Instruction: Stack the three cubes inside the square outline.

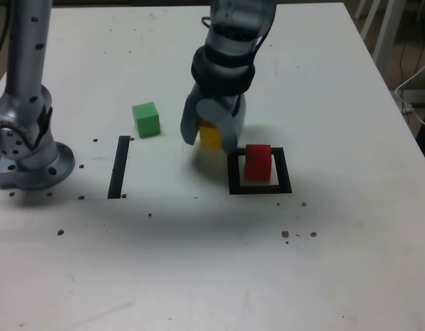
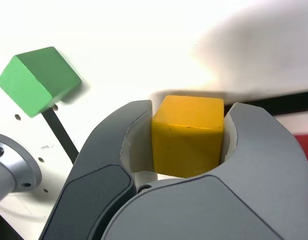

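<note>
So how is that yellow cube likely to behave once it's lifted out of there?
The yellow cube looks rigid: its edges stay crisp with the gripper shut on two opposite faces. Those flat faces probably sit squarely against the curved fingers, so rolling seems unlikely. Its faintly glossy surface could slip somewhat. It's probably light for its size.

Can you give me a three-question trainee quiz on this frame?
1. True or false: the red cube sits inside the square outline.
2. Which cube is the hand shut on? A green, B yellow, C red.
3. Fill in: in the exterior view, the green cube lies to the ___ of the hand.

Key: 1 true. 2 B, the yellow cube is clamped between the jaws. 3 left.
</note>
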{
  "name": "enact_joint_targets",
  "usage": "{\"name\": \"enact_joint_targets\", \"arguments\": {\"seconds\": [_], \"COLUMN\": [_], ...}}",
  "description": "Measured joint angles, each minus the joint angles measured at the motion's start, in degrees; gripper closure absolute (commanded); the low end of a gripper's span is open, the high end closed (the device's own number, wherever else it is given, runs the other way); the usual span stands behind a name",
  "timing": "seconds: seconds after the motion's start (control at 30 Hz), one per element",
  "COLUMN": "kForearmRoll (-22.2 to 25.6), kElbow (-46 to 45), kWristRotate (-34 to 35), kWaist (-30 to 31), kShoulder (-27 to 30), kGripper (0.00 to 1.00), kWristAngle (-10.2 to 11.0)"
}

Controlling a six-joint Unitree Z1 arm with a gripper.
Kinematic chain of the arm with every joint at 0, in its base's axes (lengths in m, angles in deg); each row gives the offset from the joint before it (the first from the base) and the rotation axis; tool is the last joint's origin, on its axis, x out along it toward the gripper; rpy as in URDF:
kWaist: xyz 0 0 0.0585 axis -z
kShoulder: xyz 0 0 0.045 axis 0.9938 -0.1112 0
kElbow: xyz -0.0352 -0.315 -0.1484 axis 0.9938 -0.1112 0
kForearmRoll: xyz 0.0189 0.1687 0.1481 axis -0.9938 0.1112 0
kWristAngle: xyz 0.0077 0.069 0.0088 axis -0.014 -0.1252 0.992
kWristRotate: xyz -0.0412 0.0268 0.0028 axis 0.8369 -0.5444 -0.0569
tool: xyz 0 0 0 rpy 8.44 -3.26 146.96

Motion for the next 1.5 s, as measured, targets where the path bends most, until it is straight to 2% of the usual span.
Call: {"name": "enact_joint_targets", "arguments": {"seconds": [0.3, 0.8, 1.07, 1.5], "kForearmRoll": [5.13, 8.84, 9.77, 9.95], "kElbow": [6.90, 13.48, 16.77, 19.30], "kWristRotate": [4.50, 8.67, 10.25, 11.58], "kWaist": [4.30, 8.03, 8.59, 7.11], "kShoulder": [0.05, -1.17, -4.93, -7.34], "kGripper": [0.69, 0.69, 0.69, 0.69], "kWristAngle": [-1.21, -1.86, -3.83, -3.98]}}
